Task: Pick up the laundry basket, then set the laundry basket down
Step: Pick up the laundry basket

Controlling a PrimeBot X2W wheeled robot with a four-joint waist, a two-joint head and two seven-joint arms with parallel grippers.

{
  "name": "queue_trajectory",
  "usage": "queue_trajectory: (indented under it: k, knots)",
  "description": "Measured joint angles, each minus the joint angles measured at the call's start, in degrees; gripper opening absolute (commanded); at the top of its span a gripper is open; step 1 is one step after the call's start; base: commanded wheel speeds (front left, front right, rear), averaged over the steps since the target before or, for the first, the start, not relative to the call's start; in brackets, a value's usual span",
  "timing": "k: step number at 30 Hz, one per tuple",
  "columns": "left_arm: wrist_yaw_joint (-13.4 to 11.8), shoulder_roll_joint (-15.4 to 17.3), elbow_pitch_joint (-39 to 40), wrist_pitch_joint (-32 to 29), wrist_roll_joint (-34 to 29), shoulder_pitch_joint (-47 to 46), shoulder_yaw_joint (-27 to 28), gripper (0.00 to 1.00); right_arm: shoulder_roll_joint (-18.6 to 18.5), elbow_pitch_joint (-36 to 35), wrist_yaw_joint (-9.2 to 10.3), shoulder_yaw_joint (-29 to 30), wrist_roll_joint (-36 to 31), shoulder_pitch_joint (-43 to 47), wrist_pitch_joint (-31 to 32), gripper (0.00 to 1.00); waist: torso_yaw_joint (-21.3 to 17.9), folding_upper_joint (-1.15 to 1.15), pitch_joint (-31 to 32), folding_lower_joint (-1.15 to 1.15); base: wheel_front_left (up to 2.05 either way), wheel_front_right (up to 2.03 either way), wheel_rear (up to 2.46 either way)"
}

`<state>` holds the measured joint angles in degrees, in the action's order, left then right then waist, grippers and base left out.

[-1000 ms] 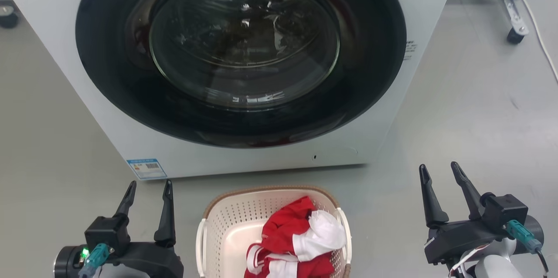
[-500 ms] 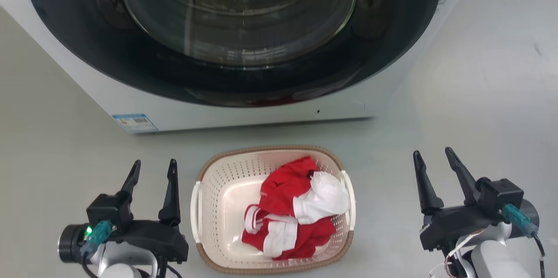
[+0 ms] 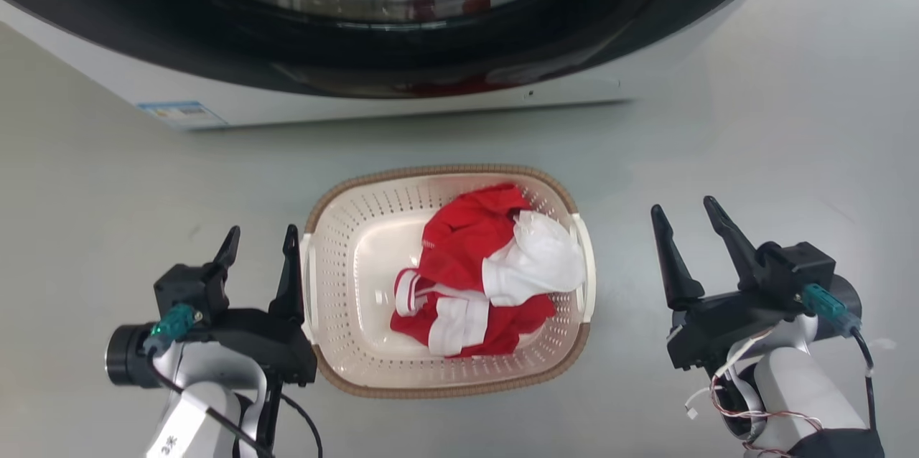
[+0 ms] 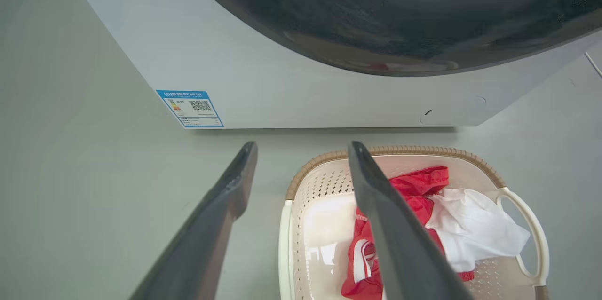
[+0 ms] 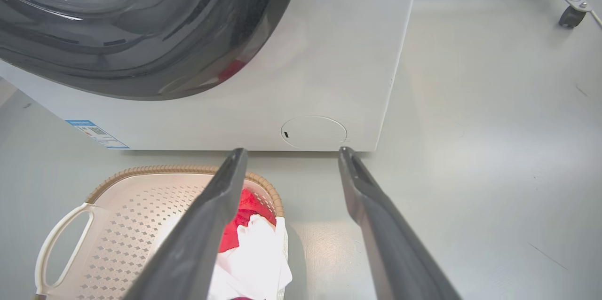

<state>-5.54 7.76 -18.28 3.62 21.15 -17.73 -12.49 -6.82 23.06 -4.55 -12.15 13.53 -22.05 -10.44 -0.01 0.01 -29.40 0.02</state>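
Observation:
The laundry basket [image 3: 343, 228] stands on the floor in front of the washer, cream with a brown rim, holding red and white clothes [image 3: 488, 271]. My left gripper [image 3: 261, 232] is open at the basket's left side, its inner finger right beside the left loop handle [image 3: 307, 278]. In the left wrist view the left gripper [image 4: 303, 146] frames that handle [image 4: 284, 243] between its fingers, with the basket [image 4: 320, 182] just beyond. My right gripper [image 3: 683, 207] is open, a short gap to the right of the right handle [image 3: 589, 264]. The right wrist view has the right gripper [image 5: 292, 150] beside the basket [image 5: 141, 196].
The white washer [image 3: 359, 110] with its dark round door rises close behind the basket, also in the wrist views: washer [image 4: 282, 79], washer [image 5: 329, 79]. Grey floor [image 3: 790, 120] lies open to the right. A wheeled metal frame leg [image 5: 569, 13] stands far right.
The head camera has tilted down, so the washer slid up and the whole basket came into view. Both open grippers now stand closer to the basket's sides, the left one nearly at its handle.

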Motion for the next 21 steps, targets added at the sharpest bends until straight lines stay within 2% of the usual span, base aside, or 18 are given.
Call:
queue_trajectory:
  k: [7, 21]
  knots:
    - [0.1, -0.7, -3.6, -1.1, 0.5, -4.1, 0.0, 1.0, 0.5, 1.2, -0.1, -1.2, 0.0, -3.1, 0.4, 1.0, -0.1, 0.0, -6.0, 0.0, 0.0, 0.0, 0.0]
    - [2.5, -1.2, -13.7, -2.0, 1.4, -9.6, -0.1, 1.0, 1.8, 5.4, -0.57, -3.3, -0.3, -7.1, 0.2, 1.0, -0.1, 0.0, -16.3, -0.01, 0.0, 0.0, 0.0]
